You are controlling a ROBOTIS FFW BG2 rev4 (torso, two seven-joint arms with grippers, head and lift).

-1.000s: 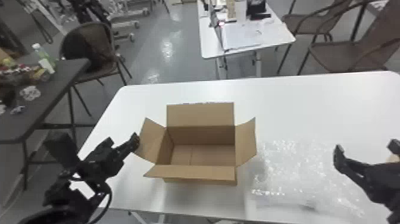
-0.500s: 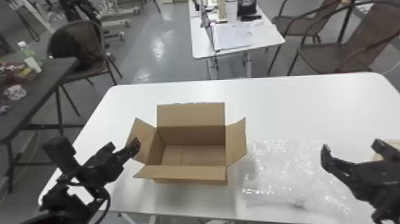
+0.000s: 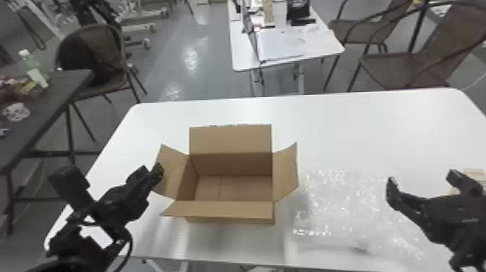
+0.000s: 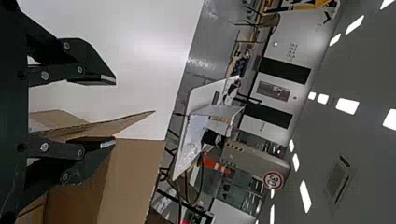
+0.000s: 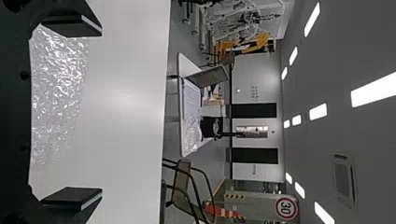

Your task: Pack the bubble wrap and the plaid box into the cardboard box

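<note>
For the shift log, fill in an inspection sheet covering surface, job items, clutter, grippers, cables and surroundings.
Surface: white table, bearing the job's things.
Job's things: cardboard box open, empty; bubble wrap flat to its right; beige item partly behind the right gripper, possibly the plaid box.
Clutter: green bottle and small items on a dark side table.
Grippers: left gripper closing at the box's left flap, contact unclear; right open.
Cables: black cable looping beside the left arm.
Surroundings: brown chairs, second table.

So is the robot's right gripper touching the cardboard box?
Apart. The head view shows it: the right gripper is well to the right of the box, with a wide stretch of bubble wrap seen between them.
</note>
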